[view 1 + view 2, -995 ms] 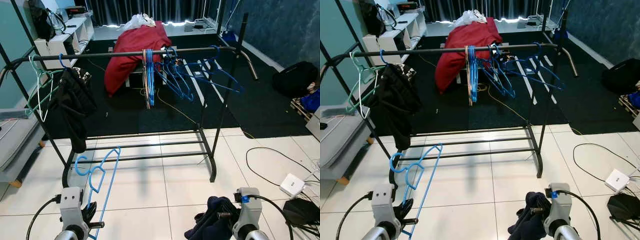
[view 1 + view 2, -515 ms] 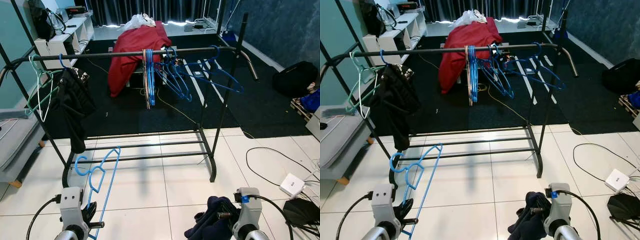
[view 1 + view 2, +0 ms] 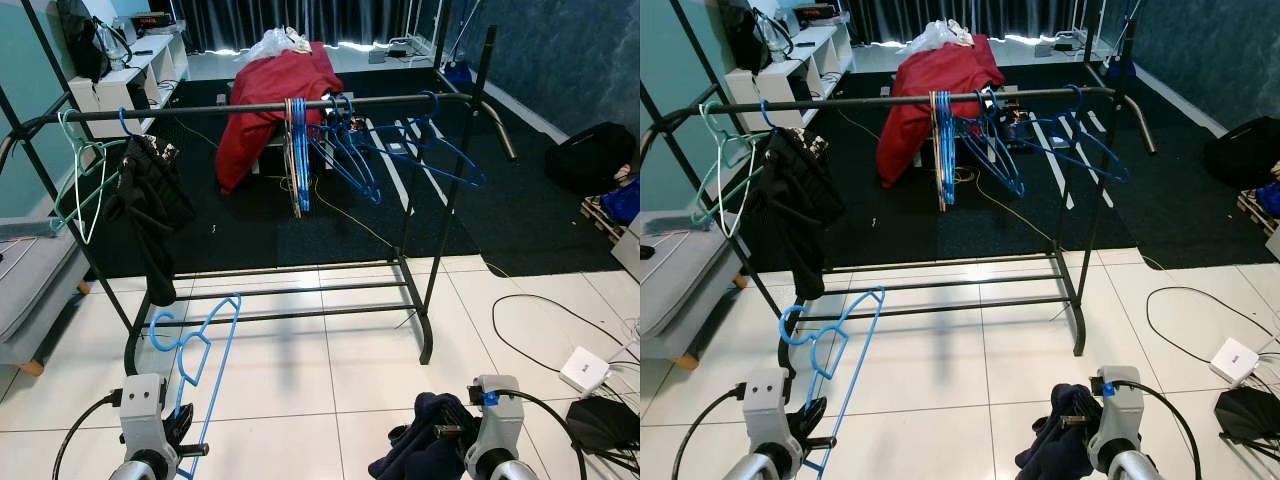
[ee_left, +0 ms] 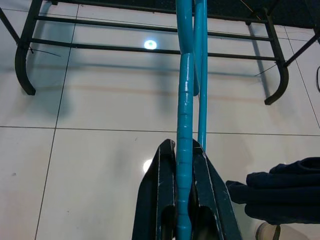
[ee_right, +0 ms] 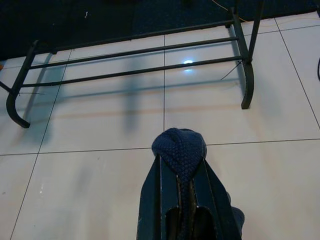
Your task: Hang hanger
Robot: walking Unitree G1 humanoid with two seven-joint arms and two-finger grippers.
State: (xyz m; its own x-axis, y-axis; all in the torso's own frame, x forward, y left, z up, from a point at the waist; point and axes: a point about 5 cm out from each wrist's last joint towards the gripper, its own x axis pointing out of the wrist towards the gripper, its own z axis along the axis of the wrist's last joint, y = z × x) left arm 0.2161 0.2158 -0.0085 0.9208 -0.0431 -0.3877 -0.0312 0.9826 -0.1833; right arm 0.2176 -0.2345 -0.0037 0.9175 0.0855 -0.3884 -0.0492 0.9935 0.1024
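A blue plastic hanger (image 3: 196, 345) stands up from my left gripper (image 4: 183, 150), which is shut on one of its shoulder arms low at the left of the eye views. My right gripper (image 5: 181, 162) is shut on a dark navy knitted garment (image 3: 420, 450) that bunches low at the right. Ahead stands a black clothes rack; its top rail (image 3: 260, 106) carries several blue hangers (image 3: 340, 150) near the middle, a black garment (image 3: 150, 205) on a blue hanger, and a pale green hanger (image 3: 80, 170) at the left end.
The rack's lower bars (image 3: 290, 290) run just above the white tiled floor. A grey couch (image 3: 25, 290) is at the left. Black cables and a power adapter (image 3: 582, 368) lie at the right beside a black bag (image 3: 602, 422). A red cloth (image 3: 270, 95) is heaped behind the rack.
The black garment on the rack has swung slightly. Both grippers keep their hold and stay where they were.
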